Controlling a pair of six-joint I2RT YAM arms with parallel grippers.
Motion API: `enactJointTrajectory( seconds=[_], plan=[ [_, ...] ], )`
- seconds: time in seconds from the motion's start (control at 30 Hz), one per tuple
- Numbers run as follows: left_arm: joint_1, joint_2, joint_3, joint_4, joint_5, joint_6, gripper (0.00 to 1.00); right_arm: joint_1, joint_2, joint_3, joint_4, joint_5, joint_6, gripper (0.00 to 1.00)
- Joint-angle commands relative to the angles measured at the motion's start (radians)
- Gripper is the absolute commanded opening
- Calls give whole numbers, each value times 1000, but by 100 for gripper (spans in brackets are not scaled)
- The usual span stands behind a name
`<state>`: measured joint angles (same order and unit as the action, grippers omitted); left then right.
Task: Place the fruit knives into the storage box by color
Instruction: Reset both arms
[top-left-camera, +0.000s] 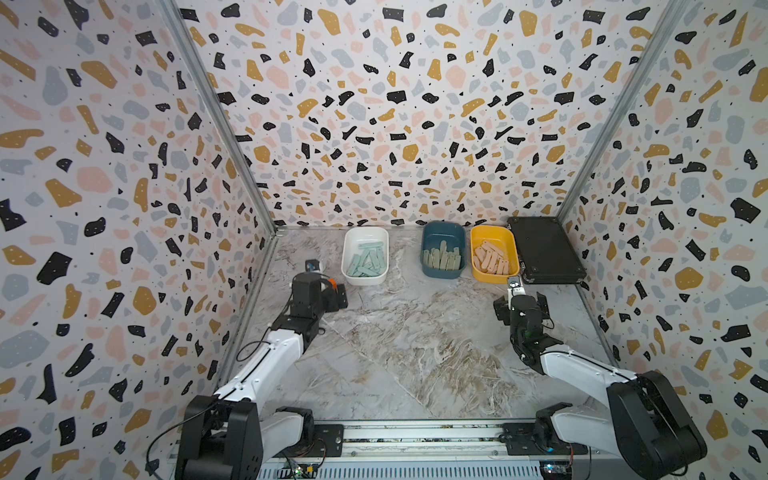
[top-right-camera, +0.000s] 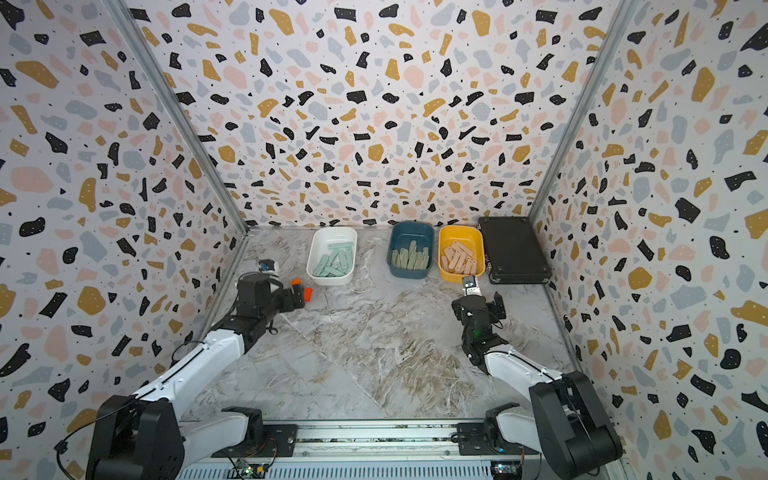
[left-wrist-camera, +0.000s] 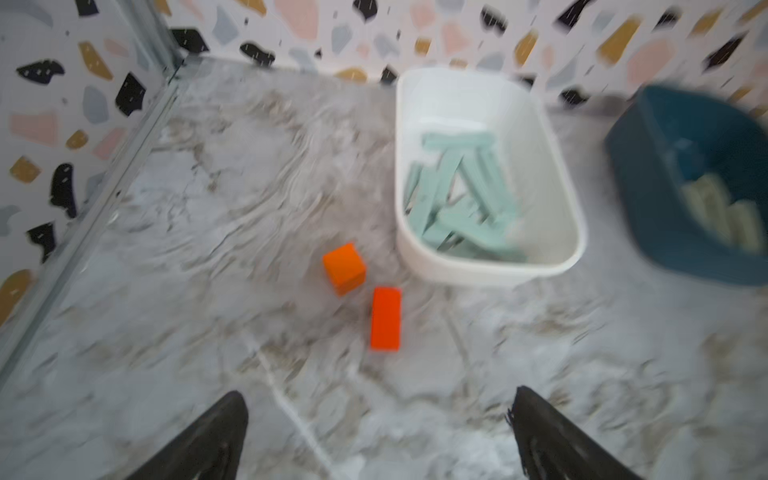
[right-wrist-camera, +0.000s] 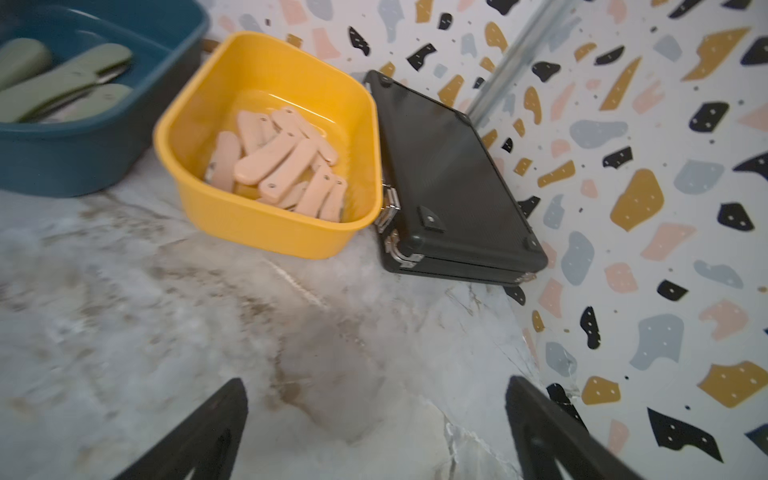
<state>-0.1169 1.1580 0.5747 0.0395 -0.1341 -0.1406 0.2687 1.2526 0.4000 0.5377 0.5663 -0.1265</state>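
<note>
The storage box is three tubs at the back of the table. The white tub (top-left-camera: 365, 233) (left-wrist-camera: 490, 274) holds mint-blue fruit knives (top-left-camera: 368, 262) (left-wrist-camera: 457, 199). Sage green knives (top-left-camera: 442, 258) (right-wrist-camera: 62, 83) stand in the teal tub (top-left-camera: 443, 232) (right-wrist-camera: 83, 153). Peach-pink knives (top-left-camera: 492, 259) (right-wrist-camera: 282, 166) lie in the yellow tub (top-left-camera: 494, 233) (right-wrist-camera: 257, 232). My left gripper (top-left-camera: 338, 297) (left-wrist-camera: 376, 399) hangs open and empty just in front-left of the white tub. In front of the yellow tub, my right gripper (top-left-camera: 521, 303) (right-wrist-camera: 374, 384) is also open, holding nothing.
Two small orange blocks (left-wrist-camera: 344, 268) (left-wrist-camera: 386, 318) lie on the marble table between my left gripper and the white tub. A flat black latched case (top-left-camera: 544, 249) (right-wrist-camera: 449, 174) lies shut against the right wall beside the yellow tub. Patterned walls enclose three sides.
</note>
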Motion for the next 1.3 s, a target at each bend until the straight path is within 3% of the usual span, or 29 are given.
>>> enactJointTrajectory(
  seconds=[0.0,0.07,0.13,0.2,0.23,0.3,0.33,0.37,0.43,0.47,0.53,0.6,0.73,0.9,1.03,1.17,1.27],
  plan=[
    [39,-31,-100,272,-104,186,99,-77,50,-20,135,-120,82,99],
    [69,22,-170,426,-40,227,99,-99,133,-44,253,-132,78,99],
    [111,122,-144,505,-20,126,99,-113,208,-70,382,-143,73,99],
    [117,188,-53,377,34,142,99,-170,202,-92,375,-232,128,99],
    [120,231,-56,408,18,133,99,-212,199,-108,399,-300,158,99],
    [128,271,-200,670,12,113,99,-233,300,-151,612,-329,155,99],
    [128,308,-258,822,-23,97,99,-235,266,-140,516,-352,157,100],
    [129,334,-262,854,-41,90,99,-239,229,-110,409,-386,159,99],
    [154,338,-254,832,5,79,99,-246,286,-101,483,-421,142,99],
    [159,344,-248,827,14,77,99,-247,251,-86,387,-418,150,100],
    [168,358,-241,827,30,72,99,-251,279,-75,428,-425,144,100],
    [175,357,-237,817,37,69,99,-251,250,-43,308,-402,160,100],
    [174,339,-261,852,38,72,99,-248,250,-76,382,-382,164,100],
    [173,320,-292,876,-85,20,99,-250,273,-49,363,-400,158,100],
    [169,327,-285,873,-82,26,99,-253,269,-46,351,-407,160,100],
    [169,334,-260,841,23,70,99,-255,268,-45,343,-407,160,100],
    [169,342,-254,840,35,76,99,-255,269,-44,344,-410,160,100]
  ],
)
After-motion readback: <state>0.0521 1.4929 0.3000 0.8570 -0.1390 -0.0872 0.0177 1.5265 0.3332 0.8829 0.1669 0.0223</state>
